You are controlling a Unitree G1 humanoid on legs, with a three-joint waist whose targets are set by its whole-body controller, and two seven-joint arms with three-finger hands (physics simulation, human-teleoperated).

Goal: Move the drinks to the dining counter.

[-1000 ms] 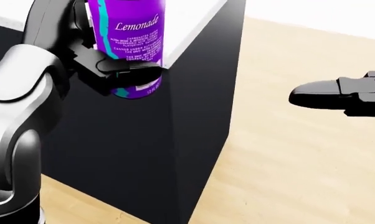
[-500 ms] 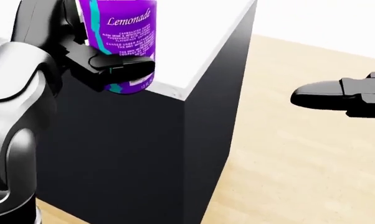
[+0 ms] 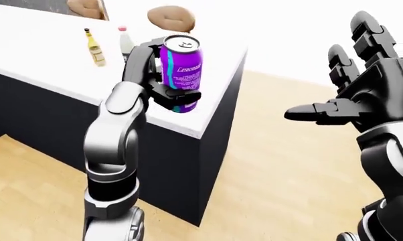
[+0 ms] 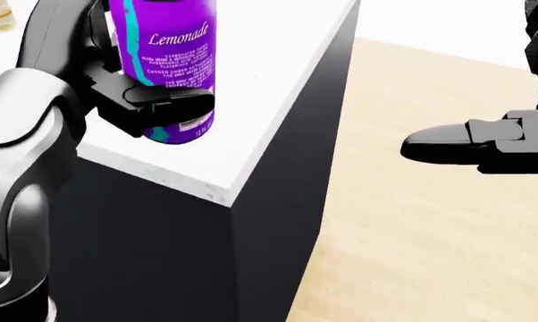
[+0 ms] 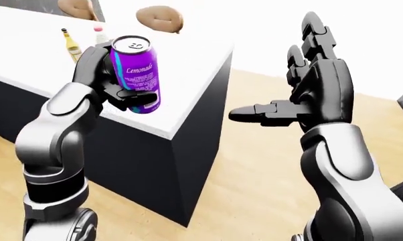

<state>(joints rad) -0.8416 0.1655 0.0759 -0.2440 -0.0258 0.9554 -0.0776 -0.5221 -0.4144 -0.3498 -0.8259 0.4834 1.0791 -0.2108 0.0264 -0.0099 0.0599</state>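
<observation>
A purple lemonade can [image 3: 182,70] with a teal stripe is held upright in my left hand [image 3: 162,83], whose fingers close round its lower half. The can hangs just above the near corner of the white-topped dining counter [image 3: 47,55]; whether it touches the top I cannot tell. My right hand [image 5: 302,85] is raised over the floor to the right of the counter, fingers spread open and holding nothing. In the head view the can [image 4: 166,60] fills the upper left.
A yellow bottle [image 3: 94,48] and a white bottle [image 3: 125,40] stand on the counter's top left. Two brown stools [image 3: 172,18] sit beyond the counter. The counter's dark side [image 3: 188,165] drops to a light wooden floor [image 3: 268,175].
The can and my left hand have moved further in over the counter's corner. The view has shifted slightly, with more of the counter top under the can. The right hand stays raised and open.
</observation>
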